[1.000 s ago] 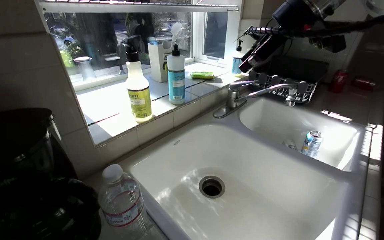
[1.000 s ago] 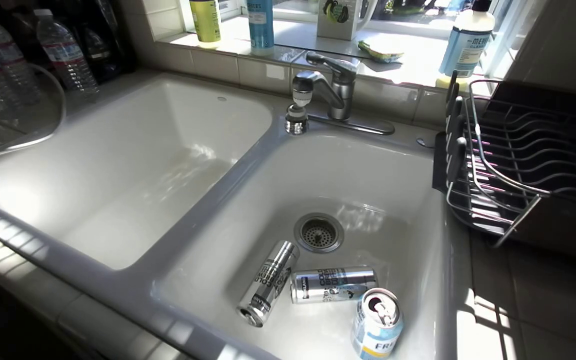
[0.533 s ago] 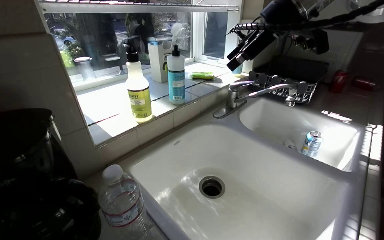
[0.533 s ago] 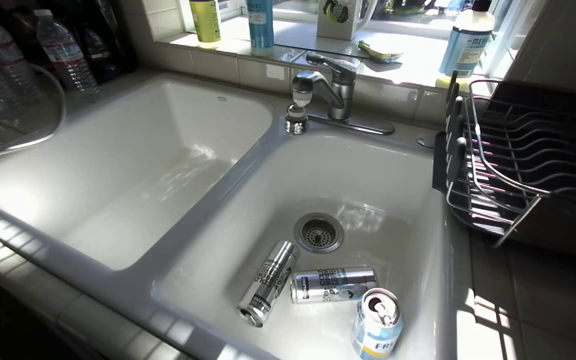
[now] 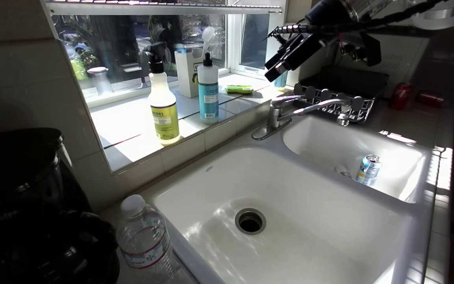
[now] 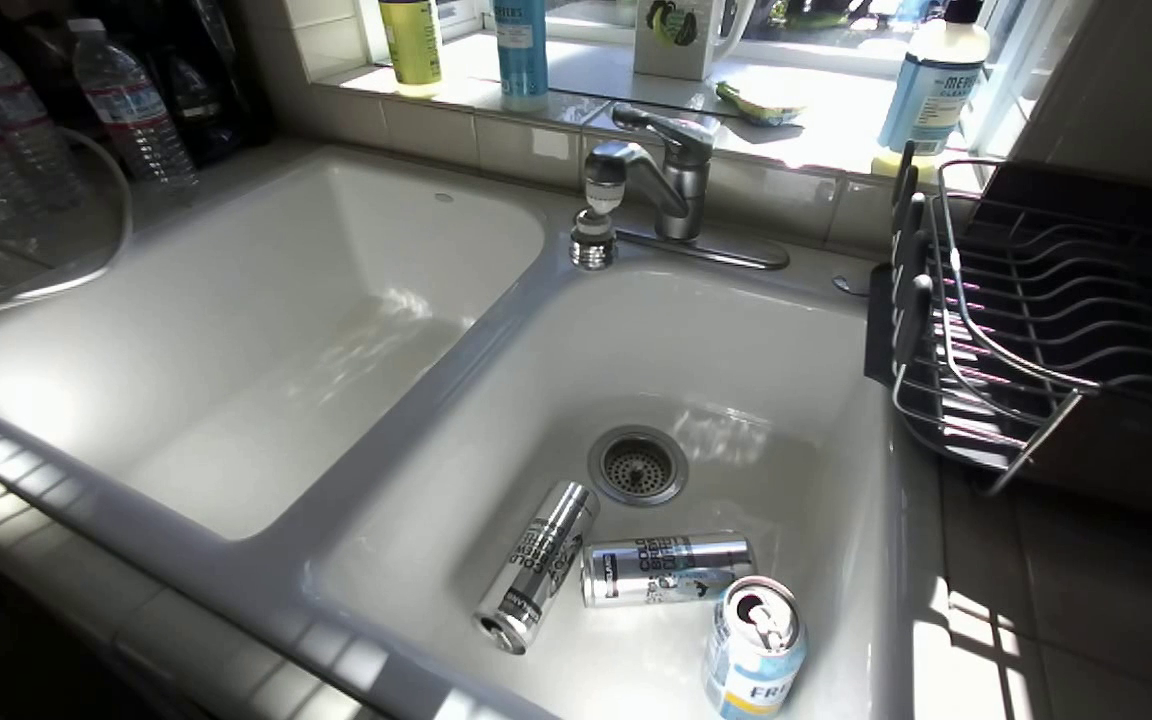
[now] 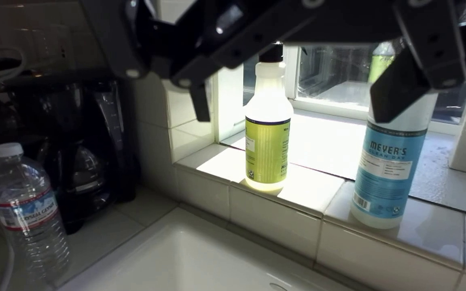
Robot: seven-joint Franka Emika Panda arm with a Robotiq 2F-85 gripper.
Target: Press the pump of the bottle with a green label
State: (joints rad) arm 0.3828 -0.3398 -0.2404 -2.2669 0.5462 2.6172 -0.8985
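Green-labelled bottle (image 7: 267, 149): we see it standing on the windowsill (image 7: 314, 190), near the front edge above the sink (image 5: 317, 221), apart from the blue-labelled bottle (image 7: 390, 178). What has just changed, in an exterior view, is the gripper (image 5: 272, 71): over the last second it has moved leftward in that view, towards the two bottles, with only a slight shift in the latter half. Neither bottle has moved. We take this as the approach; the press looks not yet begun, since the gripper is well apart from its target. Our fingers (image 7: 200, 103) are spread wide and hold nothing, so we may want them together before pushing down. The bottle is upright, its long axis vertical, its black top (image 7: 271, 53) uppermost. Which way the spout faces we cannot tell: the gripper hides part of the head in the wrist view, and in an exterior view it blends into the dark window (image 5: 105, 39).
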